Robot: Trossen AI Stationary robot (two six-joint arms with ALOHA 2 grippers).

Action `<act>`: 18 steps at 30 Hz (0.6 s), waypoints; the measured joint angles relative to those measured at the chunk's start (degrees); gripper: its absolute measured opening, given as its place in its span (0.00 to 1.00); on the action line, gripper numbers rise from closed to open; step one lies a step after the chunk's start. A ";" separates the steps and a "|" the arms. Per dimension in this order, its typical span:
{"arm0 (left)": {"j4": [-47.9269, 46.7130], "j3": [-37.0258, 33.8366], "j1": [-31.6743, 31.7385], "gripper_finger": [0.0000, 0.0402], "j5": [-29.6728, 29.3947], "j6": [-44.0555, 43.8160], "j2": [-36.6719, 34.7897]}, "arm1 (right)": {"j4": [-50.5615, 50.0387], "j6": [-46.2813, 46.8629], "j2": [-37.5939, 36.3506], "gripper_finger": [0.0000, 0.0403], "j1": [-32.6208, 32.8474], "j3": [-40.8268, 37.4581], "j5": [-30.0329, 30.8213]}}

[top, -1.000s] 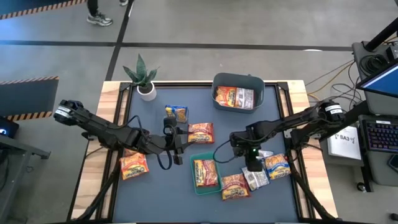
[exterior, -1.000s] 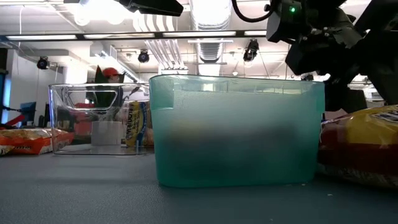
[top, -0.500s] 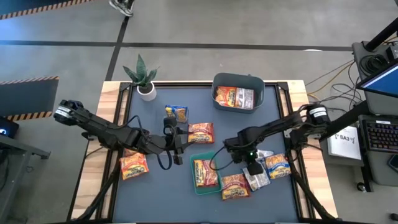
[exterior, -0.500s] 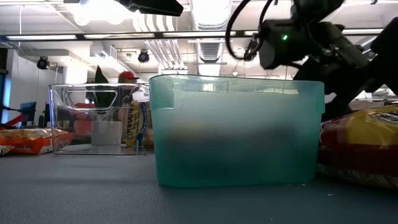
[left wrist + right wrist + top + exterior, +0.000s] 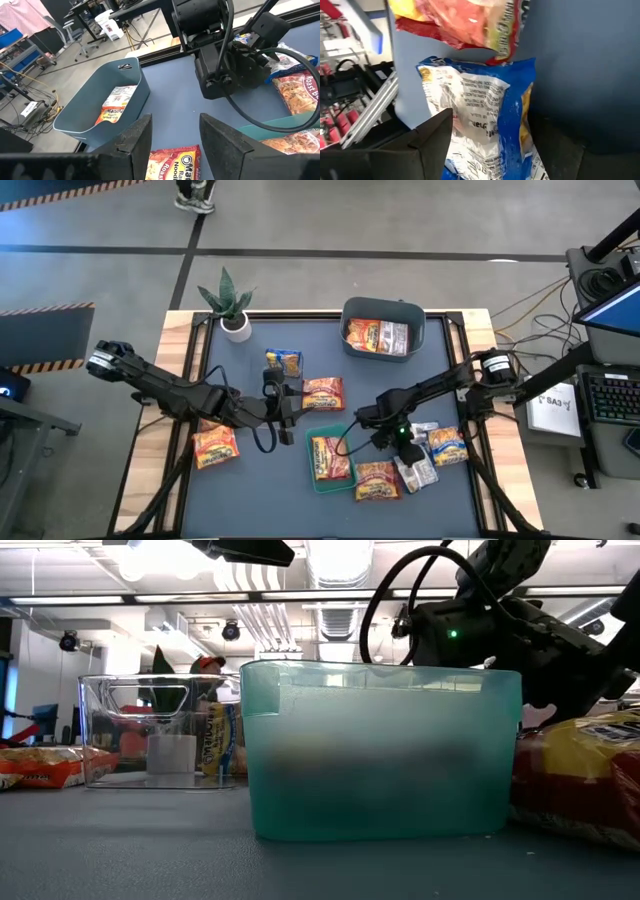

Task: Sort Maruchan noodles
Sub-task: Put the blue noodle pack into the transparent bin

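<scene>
Maruchan noodle packets lie scattered on the dark mat: orange ones [image 5: 323, 393] [image 5: 215, 445] [image 5: 378, 480], blue-and-yellow ones [image 5: 284, 362] [image 5: 446, 446], and one in the green tray [image 5: 330, 457]. My right gripper [image 5: 405, 452] points steeply down, open, over a blue-and-white packet [image 5: 480, 120] lying flat on the mat; its fingers stand on either side of the packet. My left gripper [image 5: 172, 145] hovers open and empty above the mat's middle, over an orange packet [image 5: 175, 162]. My right gripper comes slanting down from above with one finger [image 5: 427, 140] at each side of the blue-and-white packet's far end. I cannot tell whether the fingers touch it. The packet lies flat on the mat.
A grey-blue bin [image 5: 384, 328] with packets inside stands at the far right. A potted plant [image 5: 232, 305] stands at the far left corner. A clear container [image 5: 160, 730] shows in the low view beside the green tray [image 5: 380, 750]. An orange packet [image 5: 465, 22] lies just left of the blue-and-white one.
My right gripper has sunk toward the mat and shifted toward the near edge, tipping more steeply downward over the blue-and-white packet. The left arm has kept still.
</scene>
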 joint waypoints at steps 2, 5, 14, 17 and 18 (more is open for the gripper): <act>-0.02 0.00 0.01 0.36 0.00 0.00 0.00 | -0.02 -0.09 -0.02 0.58 -0.02 0.00 -0.12; 0.00 0.00 0.00 0.36 0.00 0.00 0.00 | -0.10 -0.32 -0.04 0.53 -0.11 -0.02 -0.12; 0.00 0.00 0.02 0.36 0.00 -0.02 0.00 | -0.27 -1.04 -0.10 0.42 -0.17 -0.02 -0.61; 0.04 0.00 0.00 0.36 0.00 -0.02 0.00 | -0.35 -1.26 -0.14 0.40 -0.20 -0.02 -0.99; 0.06 0.00 0.02 0.36 0.00 -0.02 -0.01 | -0.35 -1.27 -0.15 0.40 -0.22 -0.02 -0.99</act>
